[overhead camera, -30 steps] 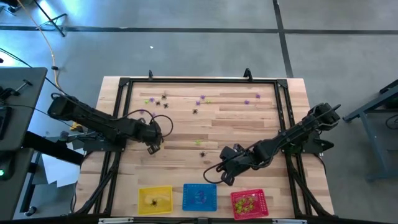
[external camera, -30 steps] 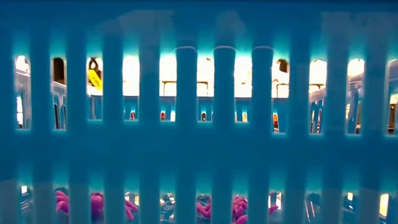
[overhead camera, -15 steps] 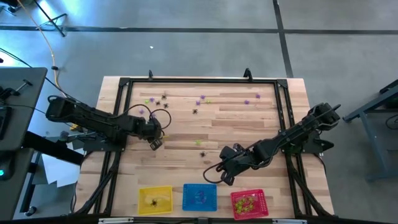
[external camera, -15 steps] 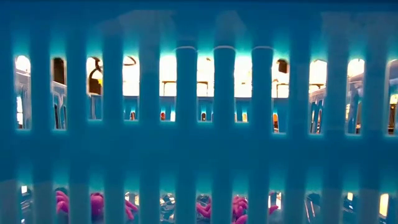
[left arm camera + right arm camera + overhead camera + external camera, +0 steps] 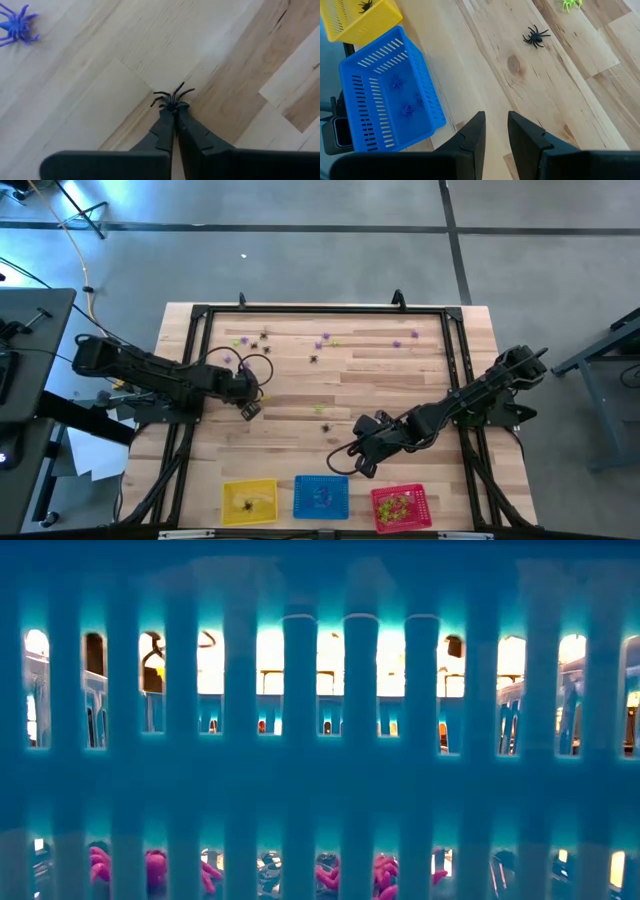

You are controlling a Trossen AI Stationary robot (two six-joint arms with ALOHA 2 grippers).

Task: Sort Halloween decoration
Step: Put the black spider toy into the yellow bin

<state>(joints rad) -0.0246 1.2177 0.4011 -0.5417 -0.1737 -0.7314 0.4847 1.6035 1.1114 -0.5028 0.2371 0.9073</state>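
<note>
From above, my left jaws (image 5: 250, 410) sit low over the left part of the bench (image 5: 400, 380), just short of the scatter of spider trinkets (image 5: 262, 337) along the far side. My right jaws (image 5: 362, 465) hang nearer the front, just behind the blue basket (image 5: 321, 496), with the yellow basket (image 5: 249, 501) to its left and the red basket (image 5: 400, 508) to its right. A black spider already lies in the yellow basket, so I judge that is where black ones go, and my left arm is the nearer one to it.

The level camera sees almost nothing but the blue basket's slatted wall, with purple trinkets (image 5: 150, 868) showing low through the slats.

From my left wrist, my jaws are pressed together on a black spider (image 5: 171, 99) at their very tips, its legs fanned out ahead of them onto the wood; a purple spider (image 5: 17, 26) lies well apart. The carry from here runs toward the front edge of the bench.

From my right wrist, my jaws stand a little apart, holding nothing. A second black spider (image 5: 535, 36) lies ahead of them on bare wood, with a yellow-green spider (image 5: 570, 4) beyond it. The blue basket sits off to one side, with purple spiders inside.
</note>
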